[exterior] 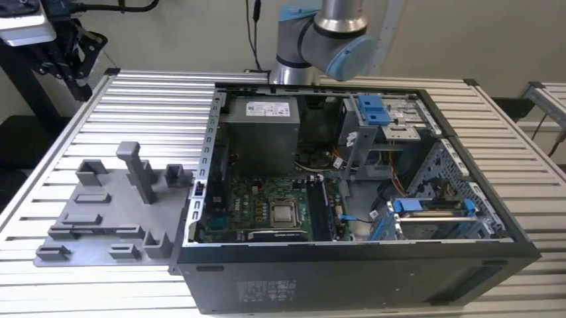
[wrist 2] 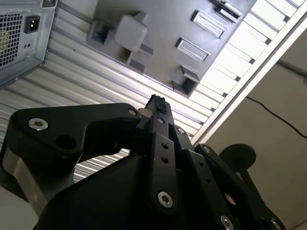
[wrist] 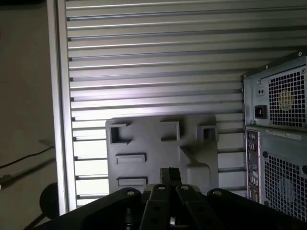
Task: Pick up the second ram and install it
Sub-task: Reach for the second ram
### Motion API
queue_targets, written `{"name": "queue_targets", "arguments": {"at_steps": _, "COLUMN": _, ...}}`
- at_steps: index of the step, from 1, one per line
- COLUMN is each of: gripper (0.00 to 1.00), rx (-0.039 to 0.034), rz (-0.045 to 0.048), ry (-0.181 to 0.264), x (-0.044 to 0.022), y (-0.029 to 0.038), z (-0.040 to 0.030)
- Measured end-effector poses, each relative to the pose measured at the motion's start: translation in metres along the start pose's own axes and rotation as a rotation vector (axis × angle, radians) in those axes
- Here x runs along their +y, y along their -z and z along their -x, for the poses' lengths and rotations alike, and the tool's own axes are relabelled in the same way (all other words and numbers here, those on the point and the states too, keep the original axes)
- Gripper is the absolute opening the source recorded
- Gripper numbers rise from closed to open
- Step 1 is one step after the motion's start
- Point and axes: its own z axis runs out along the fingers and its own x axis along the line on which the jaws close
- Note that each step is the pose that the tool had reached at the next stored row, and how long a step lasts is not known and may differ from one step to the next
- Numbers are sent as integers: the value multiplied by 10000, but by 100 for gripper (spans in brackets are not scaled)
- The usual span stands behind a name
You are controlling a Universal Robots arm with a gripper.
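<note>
Jaws of the black gripper meet, we see, pointing toward the grey plastic tray beside the open black computer case.

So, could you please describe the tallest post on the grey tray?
On the slatted table, a grey tray lies at the exterior view's left of the open computer case. The post rises from it, far taller than the low blocks around it.
</note>
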Motion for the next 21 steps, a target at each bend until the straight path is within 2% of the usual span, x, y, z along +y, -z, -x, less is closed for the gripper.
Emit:
{"name": "queue_targets", "arguments": {"at_steps": 2, "gripper": 11, "rx": 0, "rz": 0, "ry": 2, "x": -2, "y": -1, "z": -29}}
{"name": "queue_targets", "arguments": {"at_steps": 10, "gripper": 11, "rx": 2, "rz": 0, "ry": 2, "x": -16, "y": -5, "z": -33}}
{"name": "queue_targets", "arguments": {"at_steps": 13, "gripper": 11, "rx": 1, "rz": 0, "ry": 2, "x": -61, "y": -12, "z": -29}}
{"name": "queue_targets", "arguments": {"at_steps": 21, "gripper": 11, "rx": 0, "rz": 0, "ry": 2, "x": -245, "y": -48, "z": -17}}
